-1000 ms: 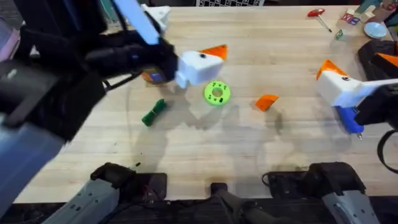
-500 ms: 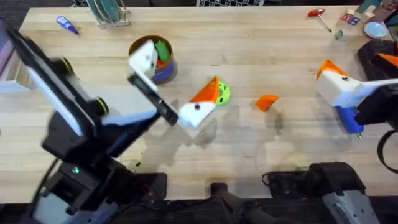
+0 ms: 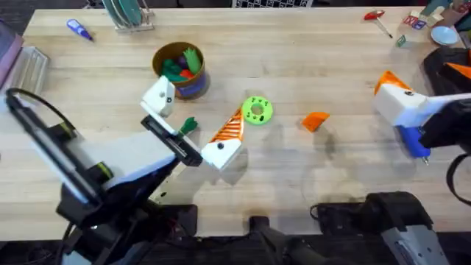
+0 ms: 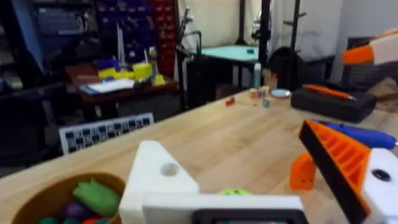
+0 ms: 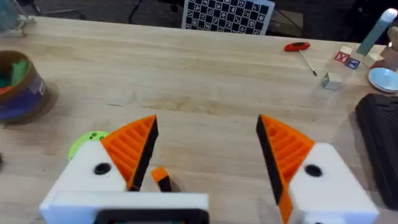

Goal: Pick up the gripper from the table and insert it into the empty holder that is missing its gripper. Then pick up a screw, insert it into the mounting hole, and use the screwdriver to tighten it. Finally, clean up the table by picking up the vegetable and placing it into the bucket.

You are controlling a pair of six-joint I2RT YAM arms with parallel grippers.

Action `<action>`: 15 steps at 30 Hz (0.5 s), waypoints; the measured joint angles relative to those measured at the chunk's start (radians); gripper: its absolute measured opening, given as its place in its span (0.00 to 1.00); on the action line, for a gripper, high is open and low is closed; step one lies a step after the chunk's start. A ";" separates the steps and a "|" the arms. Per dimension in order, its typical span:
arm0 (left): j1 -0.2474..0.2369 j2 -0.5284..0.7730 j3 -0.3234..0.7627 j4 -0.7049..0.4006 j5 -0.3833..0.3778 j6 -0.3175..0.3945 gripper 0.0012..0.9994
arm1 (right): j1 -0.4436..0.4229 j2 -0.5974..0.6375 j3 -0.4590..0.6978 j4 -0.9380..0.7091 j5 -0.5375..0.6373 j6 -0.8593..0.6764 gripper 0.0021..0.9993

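- Left end effector (image 3: pixel 193 114): released, jaws spread wide, low over the counter (image 3: pixel 309 184). One finger carries a ribbed orange pad. The other is the bare white holder (image 3: pixel 158 96), with its tip missing.
- Right end effector (image 5: pixel 208 149): released, both orange pads on, parked at the far right of the counter above the screwdriver (image 3: pixel 413 141).
- Orange gripper tip (image 3: pixel 315 121): lies loose on the counter right of the green disc (image 3: pixel 256 110), roughly midway between the two arms and touching nothing.
- Vegetable (image 3: pixel 188 125): on the counter inside the left jaws' gap. Contact with either finger cannot be told. The bucket (image 3: pixel 179 70) stands just behind the holder.
- Judged step: fetching the tip, since the holder is unfilled.
- Method, right arm:
  - Descend square over the tip.
  - Pinch its plain flanks, not the ribbed face, leaving the mating end free.
- The wedge is small and light and will likely skid if one pad lands first, so the jaws should be centred before closing.
- Method, left arm: keep the holder steady and turned toward the right arm, so the insertion goes straight along the socket.
- Risks:
  - nudging the disc;
  - sweeping the vegetable with the open left jaws;
  - seating the tip reversed, so the rib direction should be checked against the fitted pad.
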 joint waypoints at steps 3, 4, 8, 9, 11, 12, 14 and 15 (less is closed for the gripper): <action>0.000 -0.003 -0.016 -0.015 -0.012 -0.012 0.99 | 0.000 0.000 0.000 0.000 0.000 0.000 0.97; 0.000 -0.003 -0.016 -0.019 -0.014 -0.016 0.99 | 0.000 0.000 0.000 0.000 0.000 0.000 0.97; 0.000 -0.003 -0.016 -0.054 -0.017 -0.021 0.99 | 0.000 0.000 0.000 0.000 0.000 0.000 0.97; 0.000 -0.003 -0.016 -0.078 -0.016 -0.023 0.99 | 0.000 0.000 0.000 0.000 0.000 0.000 0.97; 0.000 -0.003 -0.016 -0.148 -0.013 -0.024 0.99 | 0.000 0.000 0.000 0.000 0.000 0.000 0.97; 0.000 -0.003 -0.016 -0.182 -0.010 -0.024 0.99 | 0.000 0.000 0.000 0.000 0.000 0.000 0.97; 0.000 -0.003 -0.016 -0.240 0.002 -0.026 0.99 | 0.000 0.000 0.000 0.000 0.000 0.000 0.97; 0.000 -0.002 -0.016 -0.247 0.006 -0.027 0.99 | 0.000 0.000 0.000 0.000 0.000 0.000 0.97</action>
